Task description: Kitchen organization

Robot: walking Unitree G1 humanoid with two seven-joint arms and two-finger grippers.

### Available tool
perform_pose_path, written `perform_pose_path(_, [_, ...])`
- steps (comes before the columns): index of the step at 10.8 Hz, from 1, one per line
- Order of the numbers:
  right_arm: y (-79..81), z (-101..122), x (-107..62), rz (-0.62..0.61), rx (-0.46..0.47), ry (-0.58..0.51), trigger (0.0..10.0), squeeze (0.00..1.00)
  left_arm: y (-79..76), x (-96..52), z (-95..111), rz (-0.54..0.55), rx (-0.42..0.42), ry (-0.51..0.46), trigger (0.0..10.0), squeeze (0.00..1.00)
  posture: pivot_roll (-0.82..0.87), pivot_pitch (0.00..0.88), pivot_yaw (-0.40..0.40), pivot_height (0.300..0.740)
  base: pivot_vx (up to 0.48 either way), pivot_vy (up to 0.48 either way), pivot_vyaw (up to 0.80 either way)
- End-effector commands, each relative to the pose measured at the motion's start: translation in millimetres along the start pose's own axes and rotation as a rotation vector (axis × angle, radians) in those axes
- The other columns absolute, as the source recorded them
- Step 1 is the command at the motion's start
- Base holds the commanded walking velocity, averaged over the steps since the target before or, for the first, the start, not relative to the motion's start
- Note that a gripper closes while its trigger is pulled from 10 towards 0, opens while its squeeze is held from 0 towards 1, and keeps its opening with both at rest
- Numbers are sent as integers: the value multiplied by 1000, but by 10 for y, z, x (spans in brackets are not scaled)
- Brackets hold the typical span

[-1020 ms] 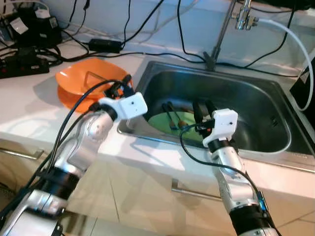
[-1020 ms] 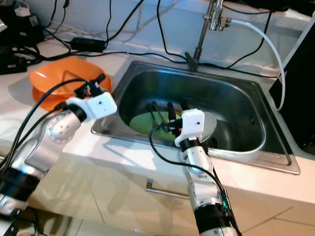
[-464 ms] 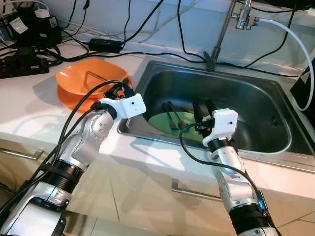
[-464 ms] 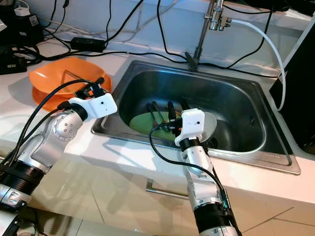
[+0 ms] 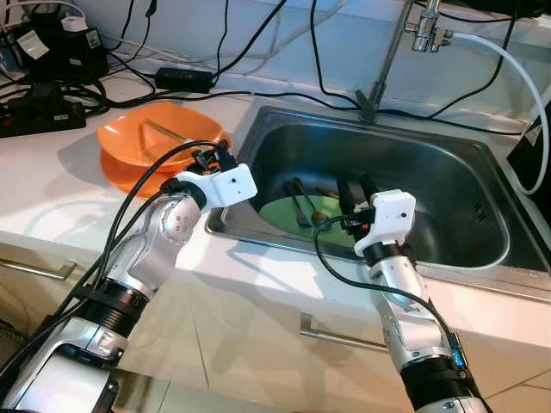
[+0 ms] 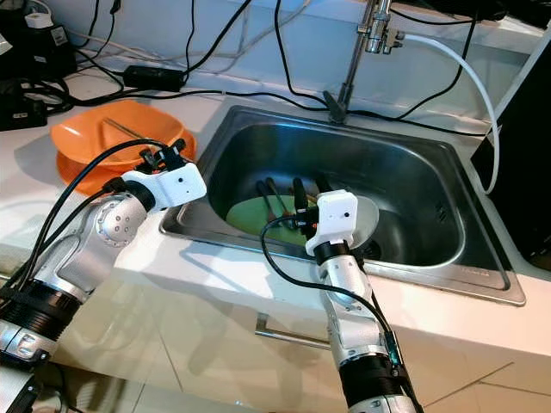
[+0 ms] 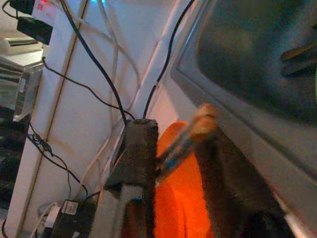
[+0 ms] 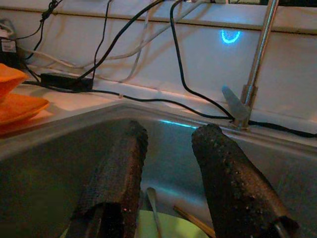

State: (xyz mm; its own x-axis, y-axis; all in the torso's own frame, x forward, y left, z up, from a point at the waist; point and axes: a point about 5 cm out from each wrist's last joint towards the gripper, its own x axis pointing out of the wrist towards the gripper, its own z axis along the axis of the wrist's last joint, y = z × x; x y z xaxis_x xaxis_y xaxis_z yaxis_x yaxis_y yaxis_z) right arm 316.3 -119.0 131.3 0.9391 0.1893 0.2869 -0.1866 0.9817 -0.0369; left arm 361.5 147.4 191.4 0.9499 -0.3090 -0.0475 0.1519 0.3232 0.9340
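An orange bowl (image 5: pixel 142 146) sits on the white counter left of the sink, with a thin utensil (image 5: pixel 168 131) lying in it. My left gripper (image 5: pixel 211 158) hovers at the bowl's near right rim, its fingers apart. In the left wrist view a blurred stick-like utensil (image 7: pixel 190 139) lies between the fingers (image 7: pixel 136 148), over the bowl (image 7: pixel 178 198). My right gripper (image 5: pixel 355 191) is open inside the steel sink (image 5: pixel 448 146), just above a green plate (image 5: pixel 284 215) that carries several dark utensils (image 5: pixel 297 202). Its two fingers (image 8: pixel 116 173) hold nothing.
A grey dish (image 6: pixel 368 215) lies in the sink beside the green plate. The faucet (image 5: pixel 392 52) and a white hose (image 5: pixel 516 69) stand behind the sink. Cables, a black adapter (image 5: pixel 182 79) and a power strip (image 5: pixel 39 112) crowd the back of the counter.
The left gripper has dropped slightly and its fingers have drawn back from the bowl. The thin utensil now lies differently in the bowl. The right arm has not moved.
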Motion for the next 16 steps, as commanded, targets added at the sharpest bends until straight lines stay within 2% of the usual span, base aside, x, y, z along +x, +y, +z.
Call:
perform_pose_path(1, [2,-65,-26,-2,-3,32,10000,0,41,30,68,15,13,-22,0,0,231,25,-62,740,0,0,0])
perform_pose_path(6, [6,-67,-20,-3,-4,32,10000,0,149,22,134,95,46,-43,0,0,235,26,-66,740,0,0,0])
perform_pose_path(8, [18,-70,-17,-1,-2,32,10000,0,381,-3,290,236,115,-116,0,0,237,25,-68,740,0,0,0])
perform_pose_path(9, [20,-70,-16,0,-1,32,10000,0,422,-10,332,263,120,-137,0,0,237,25,-69,740,0,0,0])
perform_pose_path(10, [18,-70,-14,-2,-1,33,10000,0,566,-73,544,347,112,-259,0,0,238,26,-70,740,0,0,0])
perform_pose_path(11, [22,-75,-15,-1,-1,34,10000,0,610,-118,684,377,87,-340,0,0,238,26,-70,740,0,0,0])
perform_pose_path(12, [24,-76,-14,-1,-1,35,10000,0,624,-156,802,387,36,-417,4667,0,238,26,-70,740,0,0,0])
perform_pose_path(13, [25,-76,-10,-1,-1,35,10000,0,608,-187,925,370,-34,-488,10000,0,239,24,-69,740,0,0,0])
perform_pose_path(14, [32,-73,-5,0,-2,34,10000,0,523,-242,1085,320,-173,-585,10000,0,234,23,-67,740,0,0,0])
perform_pose_path(15, [31,-73,-5,1,-3,33,10000,0,507,-264,1129,308,-287,-621,10000,0,235,22,-68,740,0,0,0])
perform_pose_path(16, [32,-74,-5,-1,-4,34,10000,0,465,-259,1155,248,-423,-648,10000,0,236,21,-68,740,0,0,0])
